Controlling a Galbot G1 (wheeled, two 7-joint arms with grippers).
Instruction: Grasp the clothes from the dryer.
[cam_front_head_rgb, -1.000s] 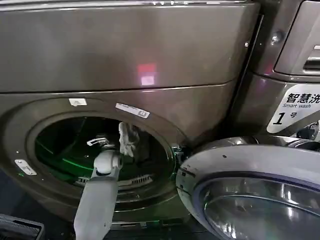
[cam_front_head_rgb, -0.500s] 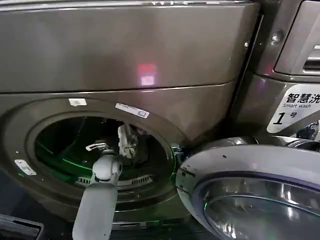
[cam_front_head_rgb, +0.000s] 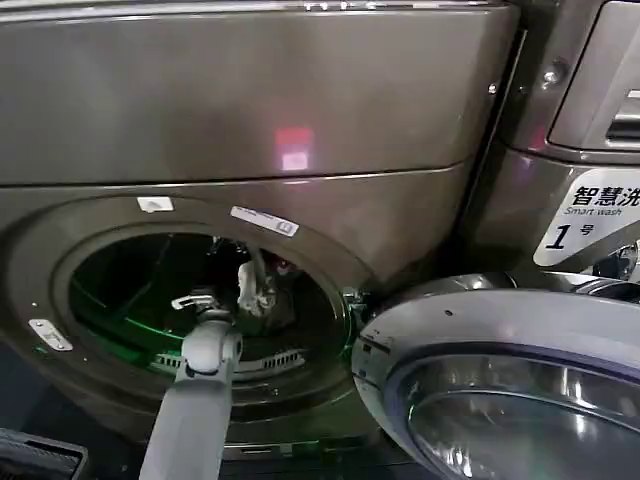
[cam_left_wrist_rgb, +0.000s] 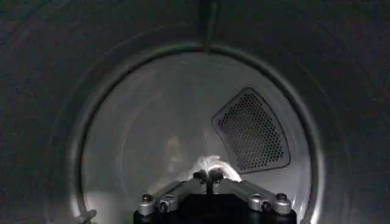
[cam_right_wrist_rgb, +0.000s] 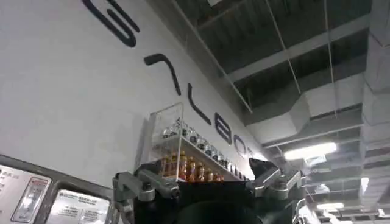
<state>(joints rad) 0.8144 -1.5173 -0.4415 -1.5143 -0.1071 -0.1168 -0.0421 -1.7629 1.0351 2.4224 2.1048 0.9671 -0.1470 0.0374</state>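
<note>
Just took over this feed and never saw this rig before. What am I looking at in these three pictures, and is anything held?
The head view looks at the dryer with its round port open. The left arm reaches inside; its left gripper is shut on the clothes, a pale bunch. The left wrist view looks past that gripper to the drum's back wall and its vent. The right wrist view points up at a wall and ceiling; the right gripper is open and holds nothing.
</note>
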